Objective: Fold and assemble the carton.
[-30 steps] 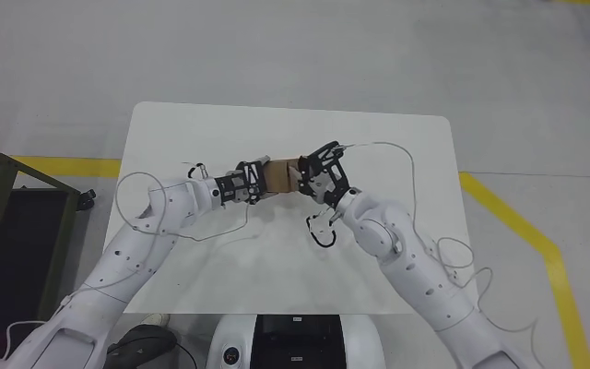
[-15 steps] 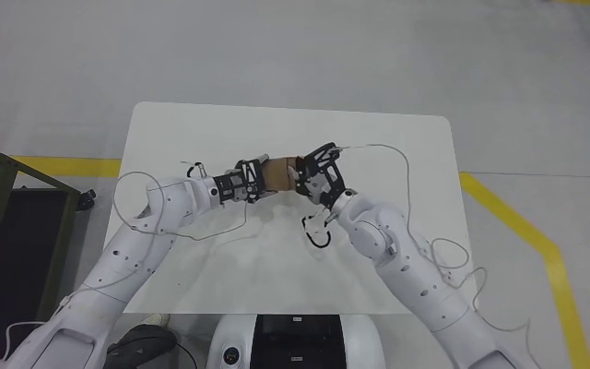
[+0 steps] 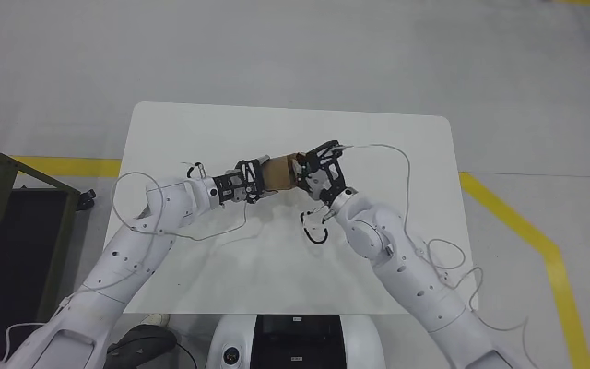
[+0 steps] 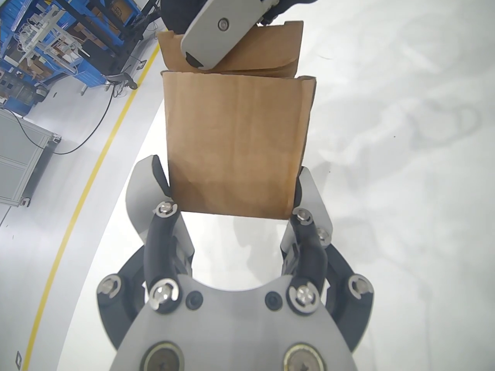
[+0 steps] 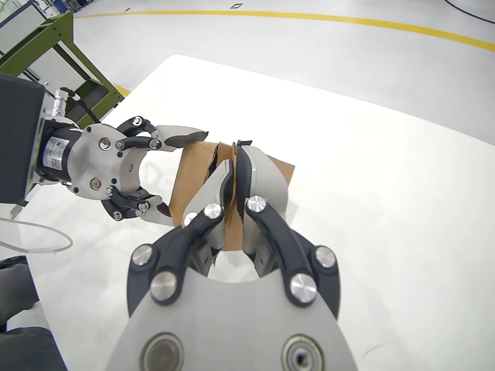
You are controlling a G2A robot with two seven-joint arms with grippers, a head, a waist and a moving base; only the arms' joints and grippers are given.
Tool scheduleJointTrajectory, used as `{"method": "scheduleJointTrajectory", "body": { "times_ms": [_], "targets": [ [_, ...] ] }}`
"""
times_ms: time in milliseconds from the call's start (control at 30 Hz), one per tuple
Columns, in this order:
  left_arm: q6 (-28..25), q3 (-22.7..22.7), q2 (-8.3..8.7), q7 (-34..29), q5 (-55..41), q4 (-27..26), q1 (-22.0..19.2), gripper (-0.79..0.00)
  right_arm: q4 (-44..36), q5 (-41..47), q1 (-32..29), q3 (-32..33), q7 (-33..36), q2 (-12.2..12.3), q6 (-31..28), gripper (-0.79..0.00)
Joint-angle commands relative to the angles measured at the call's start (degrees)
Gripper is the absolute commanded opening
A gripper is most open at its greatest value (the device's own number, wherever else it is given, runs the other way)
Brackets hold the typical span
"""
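Top view: the carton sits over the middle of the table, spanned between the left jaws on its left end and the right jaws on its right end. Its underside is clear of the table. Its long axis runs left to right in the top view, from one set of jaws straight to the other. One broad brown face is turned up toward the camera. In the left wrist view, the carton points away from the left jaws, and its far end carries a flap tilted off the main panel. Left jaws: spread to about the carton's width, one pad on each long edge of the near end, clamping it across. Right jaws: almost closed, with only a thin gap. In the right wrist view, their fingers pinch a flap edge of the carton at the end opposite the left jaws. The cardboard at that pinch looks creased and ragged.
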Motion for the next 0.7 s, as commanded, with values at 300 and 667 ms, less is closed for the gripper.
{"method": "scheduleJointTrajectory", "body": {
  "times_ms": [300,667],
  "targets": [
    [0.1,-0.2,-0.1,-0.2,-0.2,-0.1,0.1,-0.588,1.4,1.0,-0.1,-0.5,-2.3,-0.8,-1.2,-0.434],
    [-0.1,0.1,-0.29,-0.5,-0.1,0.0,-0.1,-0.585,-0.3,-0.4,-1.8,1.8,-1.9,-0.5,-1.5,-0.545]
  ]
}}
